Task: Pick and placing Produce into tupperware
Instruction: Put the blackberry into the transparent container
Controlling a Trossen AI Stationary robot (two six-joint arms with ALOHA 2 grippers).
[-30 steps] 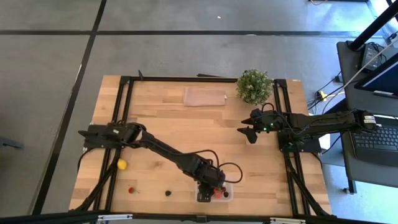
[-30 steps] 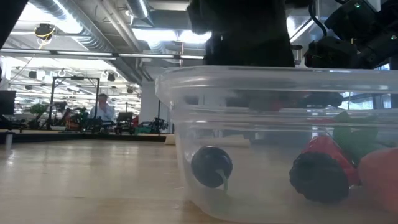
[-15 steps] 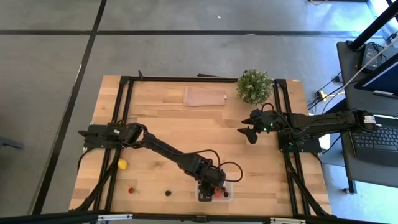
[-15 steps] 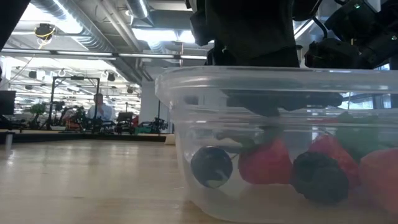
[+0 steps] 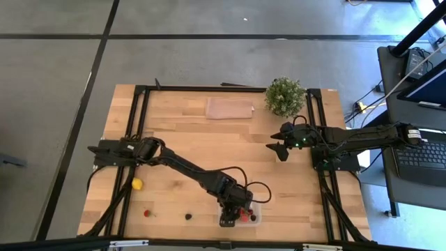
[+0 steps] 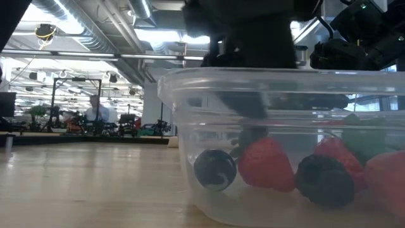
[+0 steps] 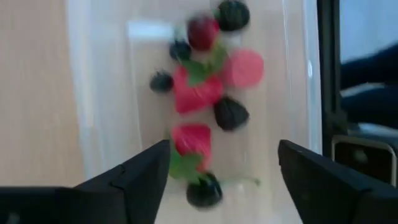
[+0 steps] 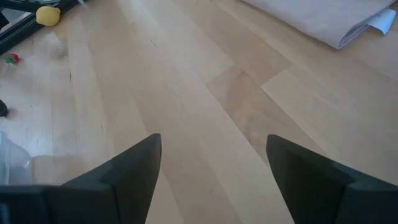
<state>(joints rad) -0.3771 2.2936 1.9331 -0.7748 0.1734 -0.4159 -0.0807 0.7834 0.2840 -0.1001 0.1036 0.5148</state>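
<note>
Clear plastic tub (image 6: 285, 145), rounded corners, glossy walls, sits at near table edge, centre. Inside: red strawberry pieces (image 7: 198, 93) with green tops, knobbly dark berries (image 7: 231, 113).

Left gripper (image 7: 221, 171) directly above tub, fingers spread apart, nothing held.

Still loose on pale wood table (image 5: 174, 132): round yellow lemon (image 5: 137, 184), small red piece (image 5: 147, 213), dark berry (image 5: 188, 217), all left of tub with open room around them.

Right gripper (image 5: 279, 149) waits mid-table right, fingers apart, empty, bare planks ahead.
</note>
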